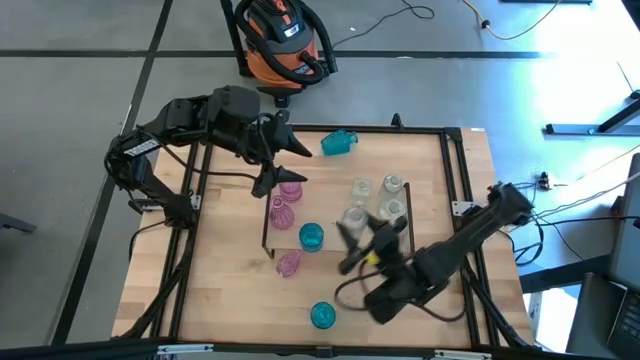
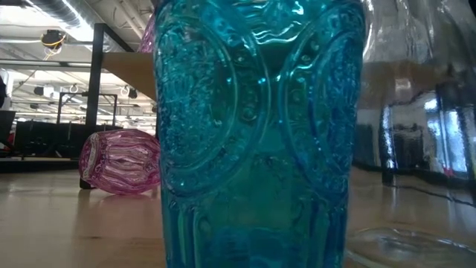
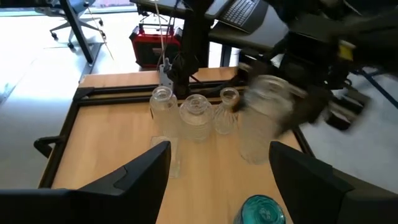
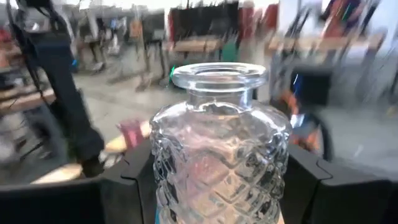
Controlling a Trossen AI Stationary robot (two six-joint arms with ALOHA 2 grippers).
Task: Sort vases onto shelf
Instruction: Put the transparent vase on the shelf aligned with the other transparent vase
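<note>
Vases: right gripper (image 4: 214,180) clenches a clear vase (image 4: 217,149) mid-frame right in the high view, seemingly lifted over the shelf (image 1: 268,225). Left gripper (image 1: 280,160) hangs released, upper left. Lower it upright beside the clear row, slowly, avoiding neighbours.

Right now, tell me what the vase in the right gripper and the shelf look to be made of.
The clear vase held between the right gripper fingers looks like pressed glass: transparent, glossy, with a raised diamond pattern and bright highlights. The shelf looks like light unfinished or matte wood, pale with faint grain; its end brackets appear to be thin dark metal, though that is less certain.
</note>
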